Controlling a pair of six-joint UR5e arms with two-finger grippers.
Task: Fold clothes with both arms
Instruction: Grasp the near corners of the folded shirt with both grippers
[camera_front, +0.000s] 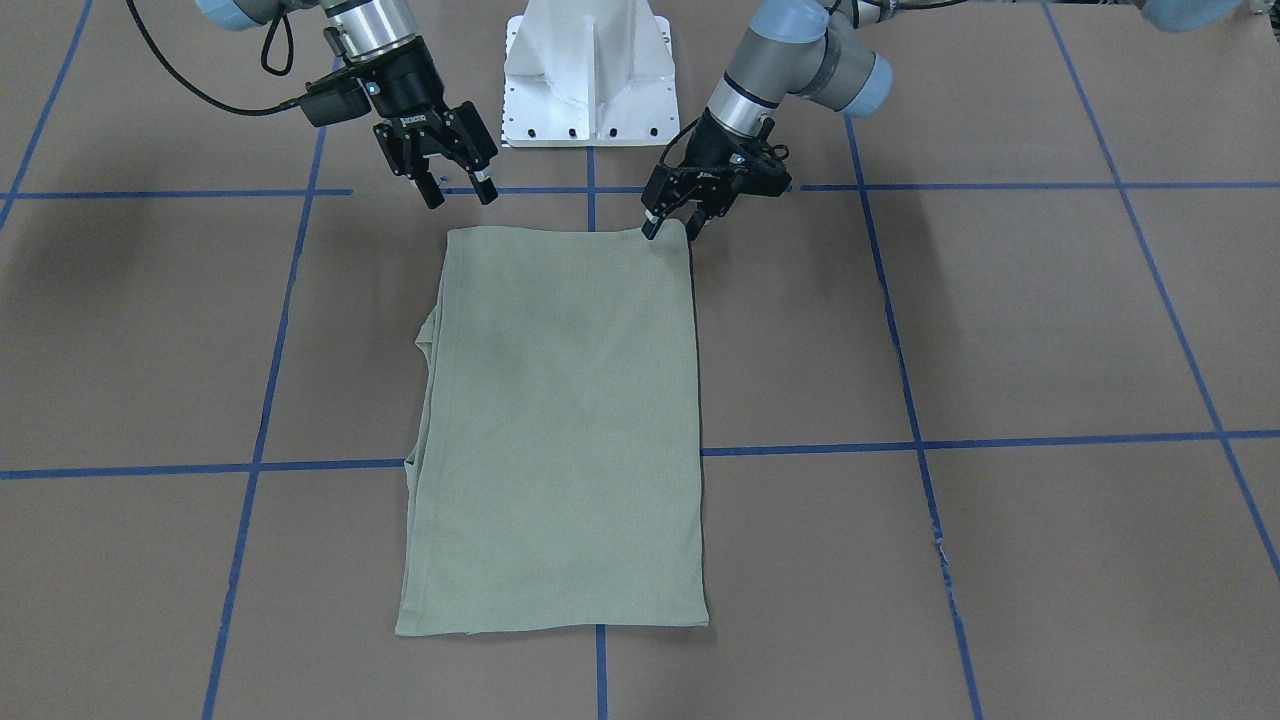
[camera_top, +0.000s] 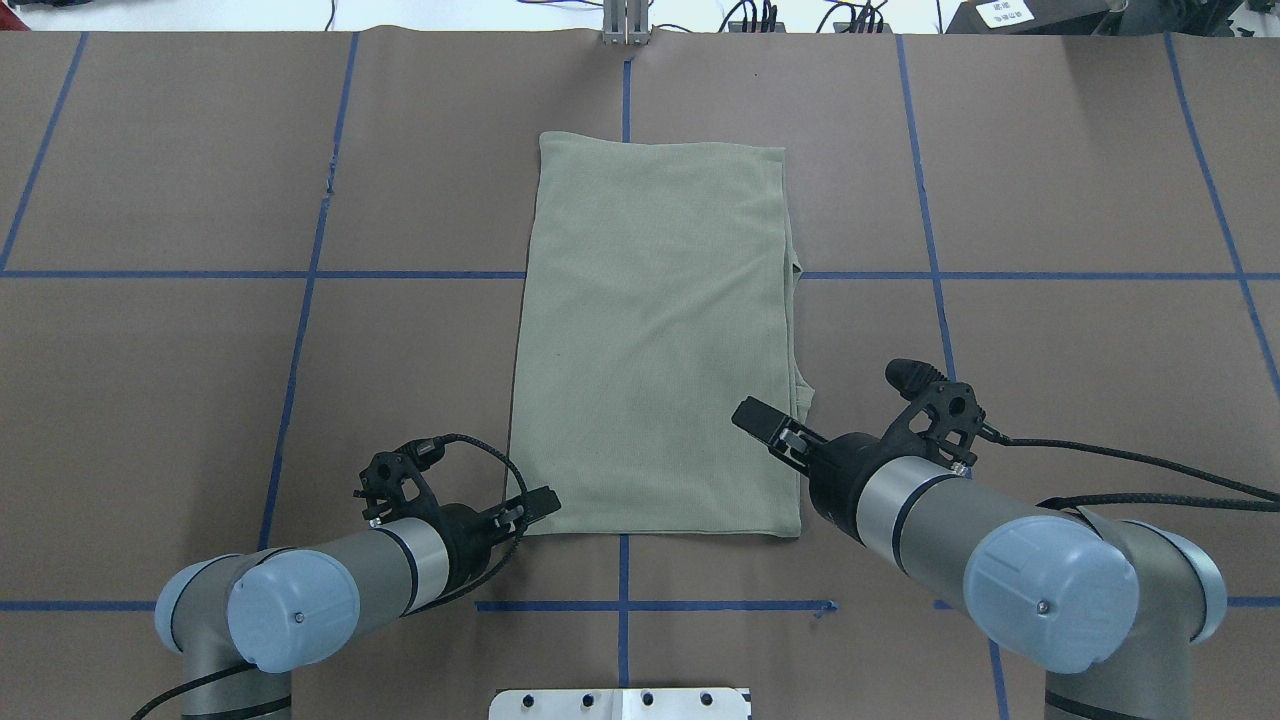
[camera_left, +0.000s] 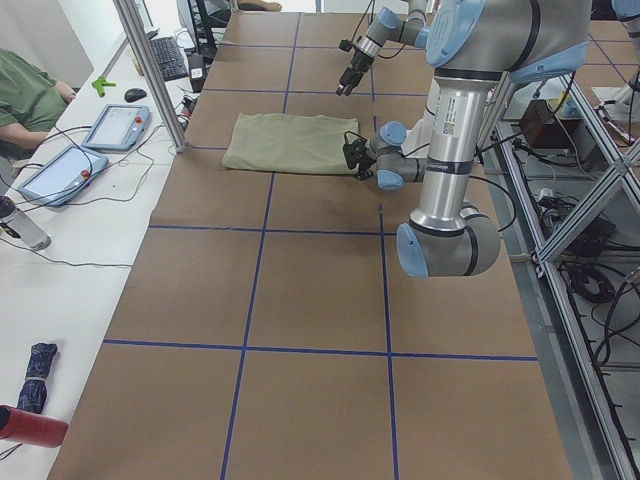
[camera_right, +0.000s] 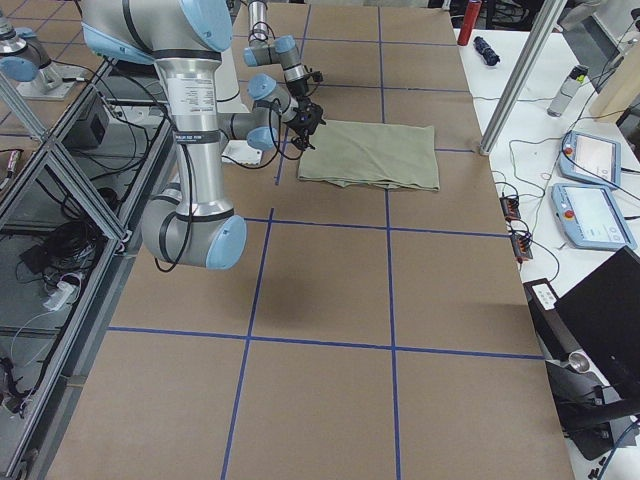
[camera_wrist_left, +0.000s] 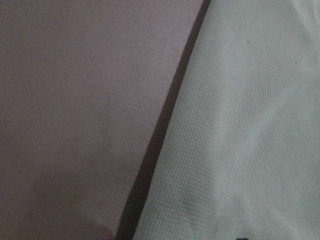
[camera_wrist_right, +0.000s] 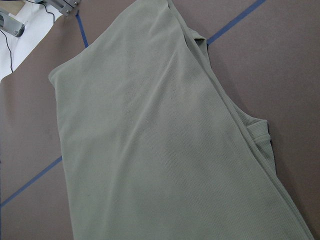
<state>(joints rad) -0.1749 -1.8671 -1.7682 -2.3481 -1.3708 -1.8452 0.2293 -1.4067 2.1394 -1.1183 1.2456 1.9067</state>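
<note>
Front-facing: the shirt (camera_front: 560, 420) lies flat mid-table (camera_front: 1000, 320), folded into a long rectangle. The right gripper (camera_front: 457, 192) hangs clear of its robot-side edge, fingers spread and empty. The left gripper (camera_front: 670, 230) is at the other robot-side corner, fingers apparently parted about it.
Overhead: stepped layers show along the shirt's right side (less plain from the front). Only one left finger shows, so the gap is unreadable here.
Side views: both grippers are too small to judge.
Left wrist: only close weave and the shirt's shadowed edge.
Right wrist: most of the shirt from higher up, with blue tape lines (camera_wrist_right: 235, 20).
</note>
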